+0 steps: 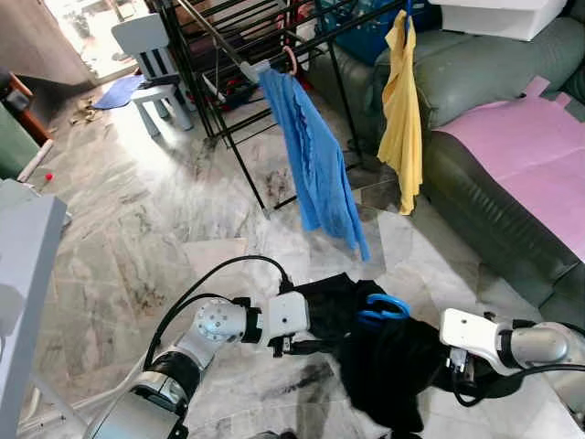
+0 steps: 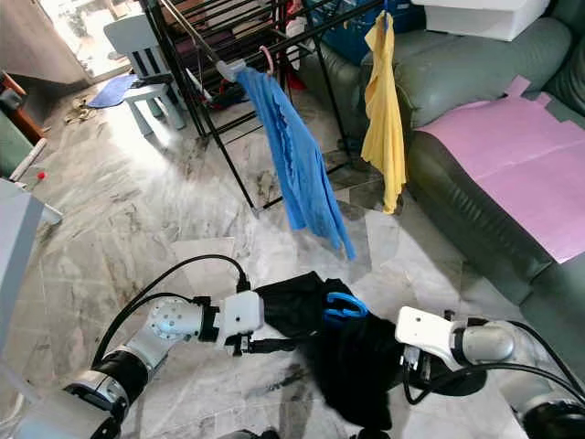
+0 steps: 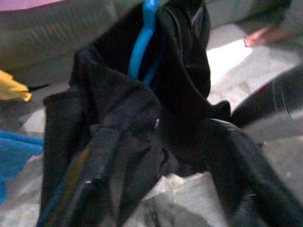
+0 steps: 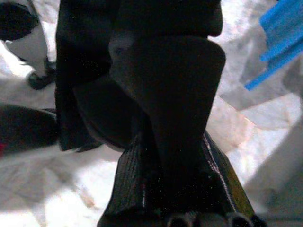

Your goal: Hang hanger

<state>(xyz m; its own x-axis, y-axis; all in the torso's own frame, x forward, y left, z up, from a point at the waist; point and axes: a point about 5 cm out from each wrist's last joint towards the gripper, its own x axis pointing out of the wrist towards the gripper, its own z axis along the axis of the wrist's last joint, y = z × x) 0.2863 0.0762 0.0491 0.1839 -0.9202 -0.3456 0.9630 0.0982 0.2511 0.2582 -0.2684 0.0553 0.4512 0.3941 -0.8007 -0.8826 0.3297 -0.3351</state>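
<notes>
A black garment (image 1: 384,357) on a blue hanger (image 1: 382,309) is held low over the marble floor between my two arms. My right gripper (image 4: 175,189) is shut on a fold of the black cloth; in the eye views the cloth hides its fingers. My left gripper (image 1: 320,346) reaches into the garment from the left. In the left wrist view its fingers (image 3: 246,184) stand apart, open, with the cloth draped between and over them and the blue hanger (image 3: 142,42) beyond. The black drying rack (image 1: 228,55) stands farther ahead.
A blue shirt (image 1: 315,160) and a yellow shirt (image 1: 402,110) hang on the rack. A green sofa (image 1: 475,82) with a pink sheet (image 1: 530,146) lies to the right. A pale child's chair (image 1: 151,55) stands far left, and white furniture (image 1: 27,265) is close on my left.
</notes>
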